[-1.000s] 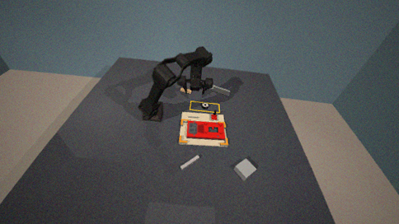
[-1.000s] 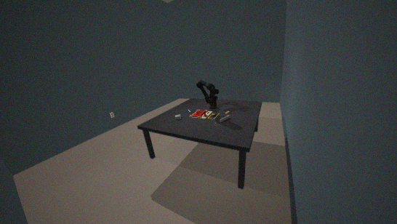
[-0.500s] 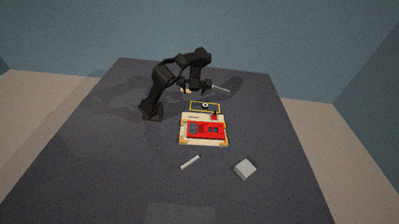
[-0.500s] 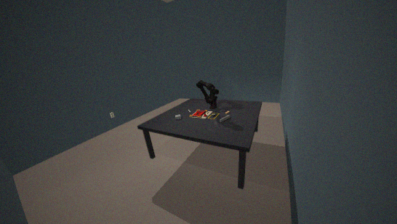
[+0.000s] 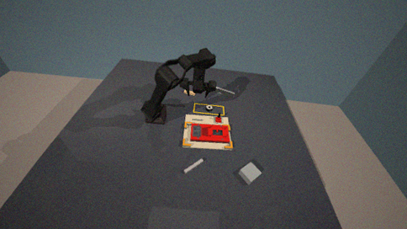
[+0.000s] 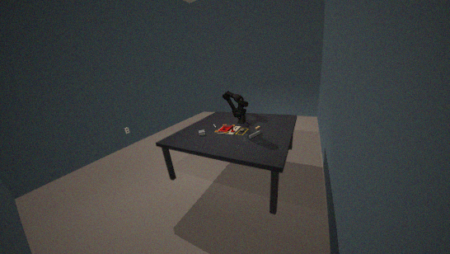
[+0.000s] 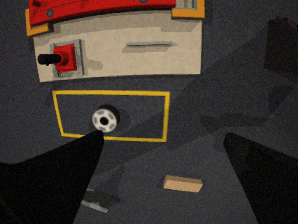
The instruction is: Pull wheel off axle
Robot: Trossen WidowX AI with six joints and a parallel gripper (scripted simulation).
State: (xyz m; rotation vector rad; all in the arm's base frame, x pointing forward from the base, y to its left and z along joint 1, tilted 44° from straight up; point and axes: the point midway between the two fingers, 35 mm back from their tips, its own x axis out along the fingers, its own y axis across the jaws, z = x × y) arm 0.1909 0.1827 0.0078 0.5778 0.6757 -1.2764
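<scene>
The wheel (image 5: 209, 107) (image 7: 111, 119), white-faced with a dark tyre, lies flat on the table inside the yellow outline of the marked area (image 5: 194, 107) (image 7: 167, 117), near one long side. The black upright axle (image 5: 219, 115) (image 7: 49, 59) stands bare on its red block on the cream board (image 5: 189, 120) (image 7: 185, 65). My gripper (image 5: 198, 94) (image 7: 165, 137) is open and empty, raised above the table and clear of the wheel. In the wrist view the left fingertip shows just beside the wheel's image. In the exterior view the wheel is too small to make out well.
A red panel (image 5: 211, 137) with orange corner pieces lies on the board. A tan block (image 7: 182, 184) and a grey bar (image 5: 225, 90) lie beyond the marked area. A white stick (image 5: 194, 166) and a pale grey block (image 5: 250, 173) lie on the board's other side.
</scene>
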